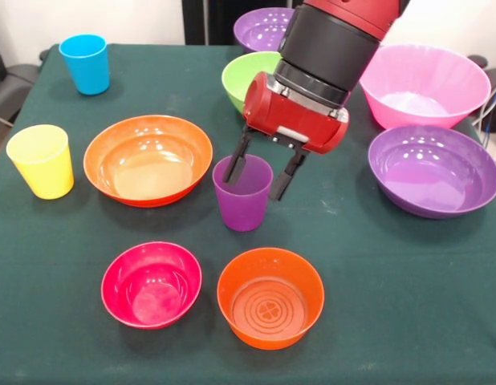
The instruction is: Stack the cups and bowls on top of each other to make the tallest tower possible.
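A purple cup [241, 207] stands upright at mid-table. My gripper [258, 183] is open over it: one finger [237, 163] dips inside the rim and the other hangs just outside the cup's right wall. A blue cup [85, 64] and a yellow cup [41, 162] stand upright at the left. The bowls all sit open side up and apart: wide orange [148, 160], small red [152, 285], small orange [270, 298], lime green [238, 78] partly behind the arm, purple [434, 170] at right, a second purple [260, 28] at the back, and big pink [424, 84].
Everything rests on a dark green tablecloth [392, 305]. The red and black arm [328, 48] comes down over the back centre and hides part of the green and far purple bowls. Cables hang at the right edge.
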Robot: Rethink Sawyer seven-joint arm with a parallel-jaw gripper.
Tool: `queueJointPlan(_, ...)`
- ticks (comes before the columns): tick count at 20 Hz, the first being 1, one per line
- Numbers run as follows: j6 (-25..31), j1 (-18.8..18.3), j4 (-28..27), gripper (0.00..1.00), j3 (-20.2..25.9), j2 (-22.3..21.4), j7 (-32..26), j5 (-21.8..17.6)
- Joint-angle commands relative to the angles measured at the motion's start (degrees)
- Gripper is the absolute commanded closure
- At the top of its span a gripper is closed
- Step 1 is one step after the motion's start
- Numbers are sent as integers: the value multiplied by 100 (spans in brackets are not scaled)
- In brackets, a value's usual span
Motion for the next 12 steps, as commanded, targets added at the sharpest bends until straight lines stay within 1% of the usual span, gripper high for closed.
queueJointPlan(1, -190, 150, 624, 0, 234, 360, 1426, 253)
queueJointPlan(6, -94, 248, 679, 0, 160, 341, 1525, 344)
queueJointPlan(12, -110, 469, 700, 0, -12, 455, 1888, 418)
